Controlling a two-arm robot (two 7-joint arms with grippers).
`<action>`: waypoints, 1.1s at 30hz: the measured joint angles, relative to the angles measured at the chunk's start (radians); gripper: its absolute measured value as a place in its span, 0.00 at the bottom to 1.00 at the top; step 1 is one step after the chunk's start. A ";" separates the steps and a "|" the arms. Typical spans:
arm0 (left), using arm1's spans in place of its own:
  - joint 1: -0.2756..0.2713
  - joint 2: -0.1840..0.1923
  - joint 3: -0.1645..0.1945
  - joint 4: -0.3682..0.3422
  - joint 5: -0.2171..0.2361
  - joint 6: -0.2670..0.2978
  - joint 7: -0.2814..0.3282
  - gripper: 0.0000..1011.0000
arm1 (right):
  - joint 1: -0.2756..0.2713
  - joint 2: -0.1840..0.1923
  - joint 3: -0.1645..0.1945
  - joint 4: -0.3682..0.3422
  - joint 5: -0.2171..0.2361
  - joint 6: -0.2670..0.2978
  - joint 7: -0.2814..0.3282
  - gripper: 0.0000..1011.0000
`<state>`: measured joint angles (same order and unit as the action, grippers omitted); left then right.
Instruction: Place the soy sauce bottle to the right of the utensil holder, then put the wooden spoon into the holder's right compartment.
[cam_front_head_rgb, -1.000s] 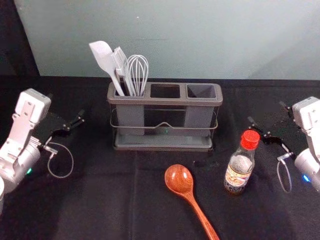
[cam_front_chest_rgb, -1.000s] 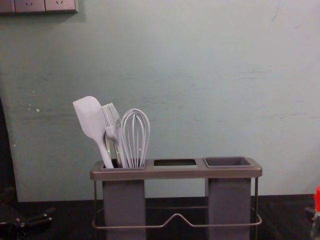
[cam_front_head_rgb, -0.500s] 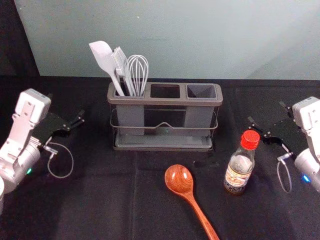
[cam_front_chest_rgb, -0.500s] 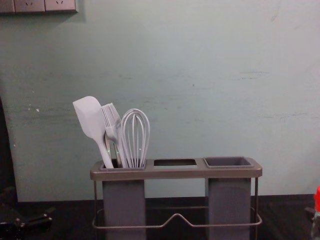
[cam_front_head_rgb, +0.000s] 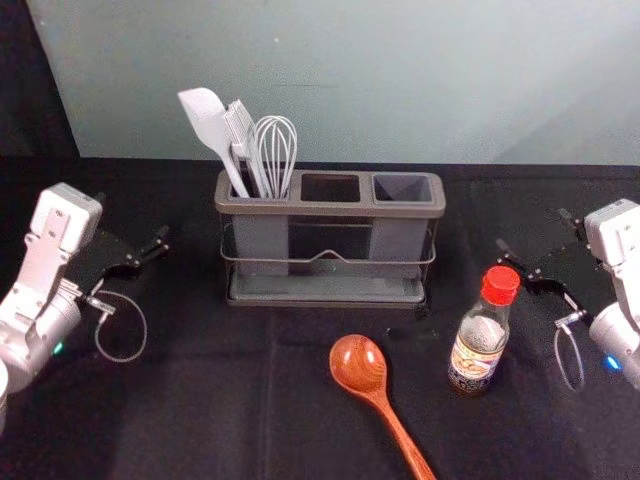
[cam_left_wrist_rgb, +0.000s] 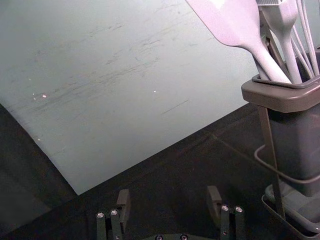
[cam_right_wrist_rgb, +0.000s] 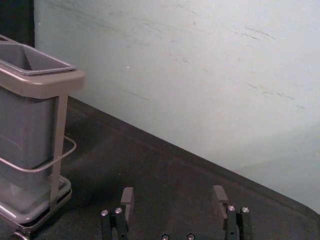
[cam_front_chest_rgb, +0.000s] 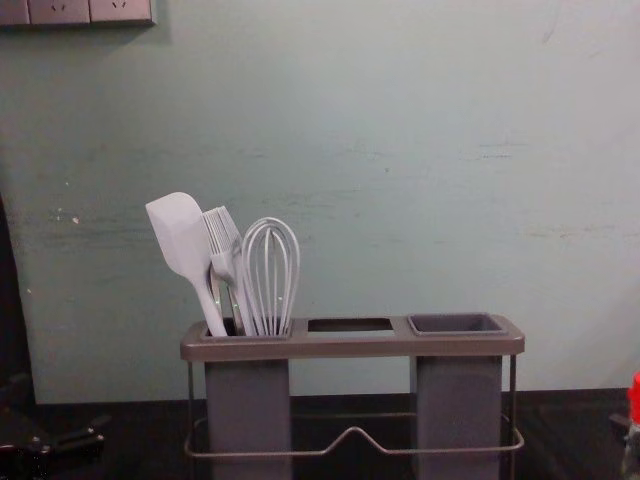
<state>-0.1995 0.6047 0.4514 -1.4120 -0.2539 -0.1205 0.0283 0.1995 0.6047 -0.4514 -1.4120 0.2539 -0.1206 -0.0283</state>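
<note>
Head view: a soy sauce bottle (cam_front_head_rgb: 479, 347) and a wooden spoon (cam_front_head_rgb: 357, 365) wait in front of a utensil holder (cam_front_head_rgb: 330, 208); both grippers are empty.

At the far left, the left gripper (cam_left_wrist_rgb: 168, 196) is idle, its fingers spread with nothing between them. Next comes the holder, its left compartment (cam_front_head_rgb: 262, 240) carrying a pale spatula (cam_front_head_rgb: 205, 115), a brush (cam_front_head_rgb: 240, 130) and a whisk (cam_front_head_rgb: 276, 145). The spoon lies nearer the viewer, bowl towards the holder, handle slanting down and right. It is probably light, stiff and a little slick; the handle looks best to pinch, near its middle, since the round bowl could roll out of a grip. The holder's right compartment (cam_front_head_rgb: 403, 186) has nothing standing in it.

Further right, the bottle stands upright, forward of the holder and just past its right end. It is likely the heavier item, rigid, smooth, perhaps breakable if glass, and easy to tip if nudged high up. The labelled body, below the narrowing neck, seems the safest hold. At the far right, the right gripper (cam_right_wrist_rgb: 173, 195) is open and empty, beyond the bottle.

The spoon's handle end is cut off by the head view's lower edge. In the chest view, the bottle is cropped at the right edge. Its label is too small to read, and how full it is cannot be told.
</note>
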 joint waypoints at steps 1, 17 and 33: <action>0.000 0.000 0.000 0.000 0.000 0.000 0.000 0.99 | 0.000 0.000 0.000 0.000 0.000 0.000 0.000 0.99; 0.000 0.000 0.000 0.000 0.000 0.000 0.000 0.99 | -0.058 0.021 0.052 -0.053 -0.002 -0.019 0.001 0.99; 0.000 0.000 0.000 0.000 0.000 0.000 0.000 0.99 | -0.244 0.080 0.154 -0.217 0.011 -0.060 -0.009 0.99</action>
<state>-0.1995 0.6047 0.4514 -1.4120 -0.2539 -0.1205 0.0283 -0.0445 0.6849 -0.2973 -1.6291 0.2651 -0.1806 -0.0372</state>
